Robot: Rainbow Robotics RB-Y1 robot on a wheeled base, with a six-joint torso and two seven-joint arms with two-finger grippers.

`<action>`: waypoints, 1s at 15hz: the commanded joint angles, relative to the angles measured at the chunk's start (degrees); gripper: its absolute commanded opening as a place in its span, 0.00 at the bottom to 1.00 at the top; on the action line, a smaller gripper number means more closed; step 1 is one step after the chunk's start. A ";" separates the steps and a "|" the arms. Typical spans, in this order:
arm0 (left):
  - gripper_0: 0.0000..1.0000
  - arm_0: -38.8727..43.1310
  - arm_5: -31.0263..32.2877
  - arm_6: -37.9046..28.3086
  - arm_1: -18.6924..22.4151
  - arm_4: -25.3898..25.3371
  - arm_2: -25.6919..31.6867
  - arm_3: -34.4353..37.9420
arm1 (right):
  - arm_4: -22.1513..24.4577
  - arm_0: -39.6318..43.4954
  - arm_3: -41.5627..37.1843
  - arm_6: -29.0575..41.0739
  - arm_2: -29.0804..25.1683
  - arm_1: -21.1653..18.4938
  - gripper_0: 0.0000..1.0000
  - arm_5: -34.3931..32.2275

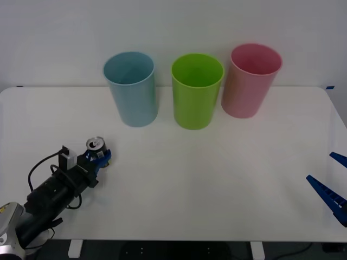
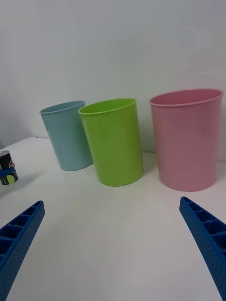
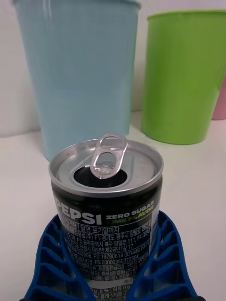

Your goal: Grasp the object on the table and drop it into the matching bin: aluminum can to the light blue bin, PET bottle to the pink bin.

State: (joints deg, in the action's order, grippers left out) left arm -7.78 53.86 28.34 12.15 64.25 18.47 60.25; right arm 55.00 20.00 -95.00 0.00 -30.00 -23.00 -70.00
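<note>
The aluminum can (image 1: pixel 95 144), dark with a silver top and pull-tab, stands upright at the front left of the white table (image 1: pixel 217 179). My left gripper (image 1: pixel 102 157) is shut on it. In the left wrist view, the blue ribbed fingers (image 3: pixel 165 254) curve around the lower body of the can (image 3: pixel 108 207). The light blue bin (image 1: pixel 130 89) stands behind the can, and the pink bin (image 1: pixel 250 81) is at the back right. My right gripper (image 1: pixel 331 187) waits open near the table's right edge, with the can (image 2: pixel 6 167) far off to its side.
A lime green bin (image 1: pixel 196 92) stands between the light blue bin (image 2: pixel 68 136) and the pink bin (image 2: pixel 188 141), all in a row at the back. A white wall rises behind them. Bare tabletop stretches across the middle and front.
</note>
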 commanded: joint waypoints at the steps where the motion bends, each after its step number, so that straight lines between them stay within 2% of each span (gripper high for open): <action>1: 0.00 1.27 1.77 -1.36 0.24 -0.26 1.57 3.20 | 0.00 0.00 0.00 0.00 0.00 0.00 1.00 0.00; 4: 0.00 4.09 2.65 -4.35 0.51 -2.20 1.84 8.83 | 0.00 0.00 0.00 0.00 0.00 0.00 1.00 0.00; 7: 0.00 7.60 2.56 -12.61 0.51 -2.02 2.72 17.53 | 0.00 0.00 0.00 0.00 0.00 0.00 1.00 0.00; 11: 0.00 7.78 2.56 -21.58 1.83 -1.76 3.16 23.68 | 0.00 0.00 0.00 0.00 0.00 0.00 1.00 0.00; 15: 0.00 5.14 1.86 -30.10 1.83 2.64 4.12 28.16 | 0.00 0.00 0.00 0.00 0.00 0.00 1.00 0.00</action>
State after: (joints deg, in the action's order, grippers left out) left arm -1.99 56.00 -0.44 13.98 66.04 22.45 87.79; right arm 55.00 20.00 -95.00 0.00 -30.00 -23.00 -70.00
